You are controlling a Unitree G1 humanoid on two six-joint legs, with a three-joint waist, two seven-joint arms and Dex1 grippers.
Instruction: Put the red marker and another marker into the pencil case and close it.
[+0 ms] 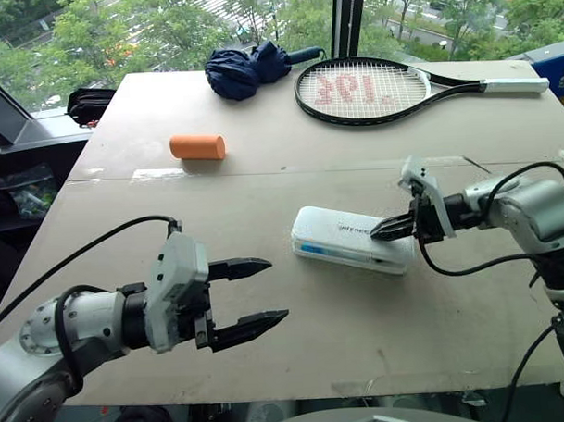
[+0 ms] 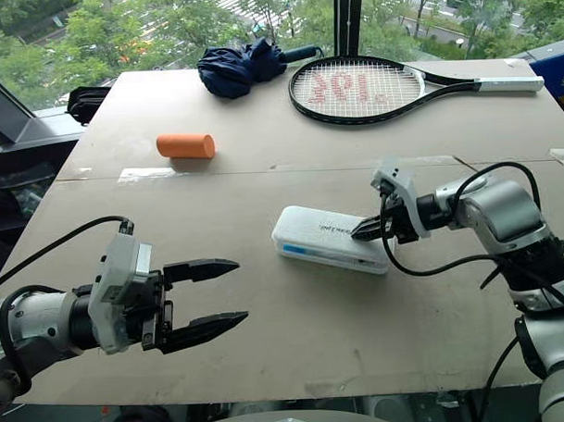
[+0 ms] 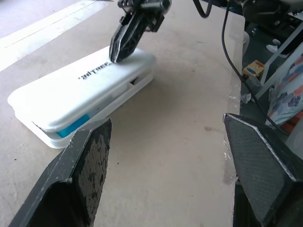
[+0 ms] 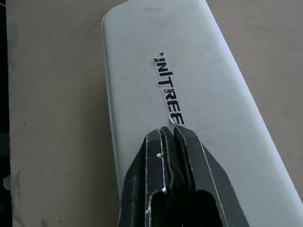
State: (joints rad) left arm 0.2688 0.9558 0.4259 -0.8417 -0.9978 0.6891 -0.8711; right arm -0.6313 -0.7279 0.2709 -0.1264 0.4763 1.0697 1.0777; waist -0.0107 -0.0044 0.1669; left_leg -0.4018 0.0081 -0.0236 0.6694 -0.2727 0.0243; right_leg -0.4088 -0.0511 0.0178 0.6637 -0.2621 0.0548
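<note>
Spanning the scene, the tan flat bench (image 1: 263, 202) carries the white rectangular plastic pencil case (image 1: 352, 239) near its middle, lid down but apparently not fully latched. On its lid rests the right gripper (image 1: 386, 230), fingers pressed together, likely to push it closed. Well apart, the left gripper (image 1: 253, 299) hovers with fingers spread, holding nothing
</note>
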